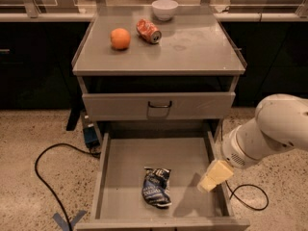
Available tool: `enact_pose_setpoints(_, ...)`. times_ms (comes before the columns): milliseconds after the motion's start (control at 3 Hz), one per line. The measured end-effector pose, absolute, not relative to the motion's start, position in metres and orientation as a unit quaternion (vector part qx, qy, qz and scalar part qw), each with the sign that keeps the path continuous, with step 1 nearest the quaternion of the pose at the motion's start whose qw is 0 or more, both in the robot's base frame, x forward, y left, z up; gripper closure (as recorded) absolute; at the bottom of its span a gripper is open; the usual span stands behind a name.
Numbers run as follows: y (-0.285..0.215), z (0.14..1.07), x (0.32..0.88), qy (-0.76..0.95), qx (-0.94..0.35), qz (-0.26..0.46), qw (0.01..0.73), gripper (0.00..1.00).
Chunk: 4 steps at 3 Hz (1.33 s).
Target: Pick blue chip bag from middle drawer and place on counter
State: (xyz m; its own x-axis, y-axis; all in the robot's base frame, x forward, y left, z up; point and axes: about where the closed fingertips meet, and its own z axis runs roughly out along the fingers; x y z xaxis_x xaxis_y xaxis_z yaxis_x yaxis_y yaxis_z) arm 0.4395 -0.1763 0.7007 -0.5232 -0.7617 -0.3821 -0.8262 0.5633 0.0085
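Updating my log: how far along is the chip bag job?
Done: the middle drawer stands open. In hand: the gripper hangs over the drawer's right side, apart from the blue chip bag lying on its floor. Left: grasp, lift, place on the counter.

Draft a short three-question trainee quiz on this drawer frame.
1. True or false: the blue chip bag lies on the counter.
2. Where is the gripper? A) on the counter B) over the middle drawer, near its right wall C) clamped on the bag
3. Fill in: beside the orange on the counter lies a crushed ___.
Key: 1 false; 2 B; 3 soda can.
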Motion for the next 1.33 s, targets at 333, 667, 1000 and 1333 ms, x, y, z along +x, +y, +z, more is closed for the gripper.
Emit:
enact_pose_setpoints(333,-0.149,0.668,0.44,0.868,-0.45,0.125,0.168,0.0)
enact_pose_setpoints(667,-0.117,0.639,0.446,0.877,-0.43,0.14,0.162,0.0)
enact_pose_setpoints(1000,-0.092,0.599,0.449,0.907,-0.358,0.17,0.144,0.0)
enact_pose_setpoints(1333,-0.073,0.561,0.452,0.92,-0.305,0.205,0.133,0.0)
